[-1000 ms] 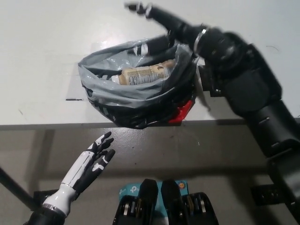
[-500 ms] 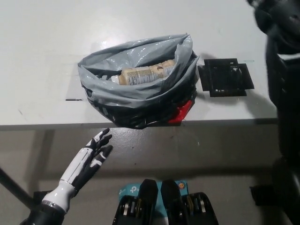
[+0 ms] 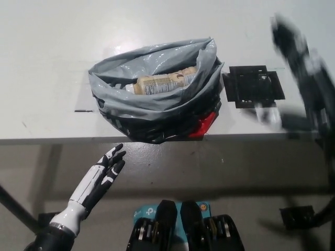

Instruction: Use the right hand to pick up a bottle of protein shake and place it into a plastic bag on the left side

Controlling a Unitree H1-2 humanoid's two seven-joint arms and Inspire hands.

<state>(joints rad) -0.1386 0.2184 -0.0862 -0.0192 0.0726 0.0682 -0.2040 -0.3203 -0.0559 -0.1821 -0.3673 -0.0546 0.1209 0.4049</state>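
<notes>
The protein shake bottle, beige with a printed label, lies on its side inside the grey plastic bag on the white table. Its mouth gapes upward. My black right hand is a motion-blurred streak at the far right, well away from the bag and above the table's right end, holding nothing that I can see. Whether its fingers are apart is lost in the blur. My white left hand rests open below the table's front edge at lower left.
A flat black square fixture lies on the table just right of the bag. Something red pokes out under the bag's right side at the table's front edge.
My right arm has left the bag, where it reached over the far rim, and swung off to the right edge. The bottle stays in the bag. The left hand has barely moved.
</notes>
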